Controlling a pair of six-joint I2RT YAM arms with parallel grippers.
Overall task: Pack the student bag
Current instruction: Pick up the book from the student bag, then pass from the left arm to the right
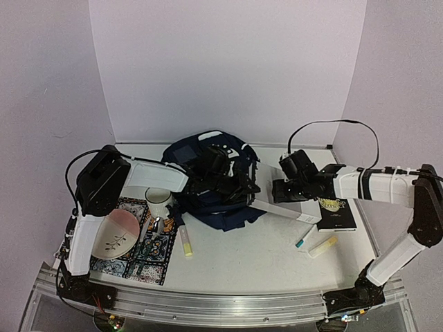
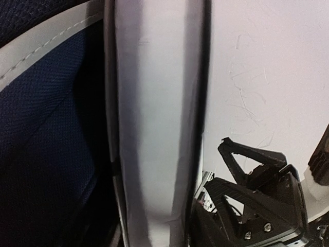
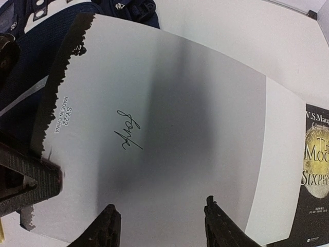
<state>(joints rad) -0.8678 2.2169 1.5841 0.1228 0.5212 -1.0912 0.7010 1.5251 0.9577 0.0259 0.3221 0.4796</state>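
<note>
Far left on the table (image 1: 242,266) there's a patterned mat (image 1: 149,254) with a pink and white bowl (image 1: 114,235) and a white mug (image 1: 158,202) on it, and a yellow tube (image 1: 185,242) lying just off its right edge. The left gripper (image 1: 241,189) is reaching across onto the student bag (image 1: 208,149), which sits slumped in the middle toward the back. That gripper is right at the bag end of a flat white packet (image 3: 169,128), but honestly I can't tell whether it's clamped on it or not. The packet runs from the bag toward the right. The right gripper (image 3: 160,204) hangs over the packet's near end, jaws spread and nothing pinched. Further right is a black book (image 1: 337,213), and in front of it a blue pen (image 1: 303,239) and a yellow marker (image 1: 322,245).
</note>
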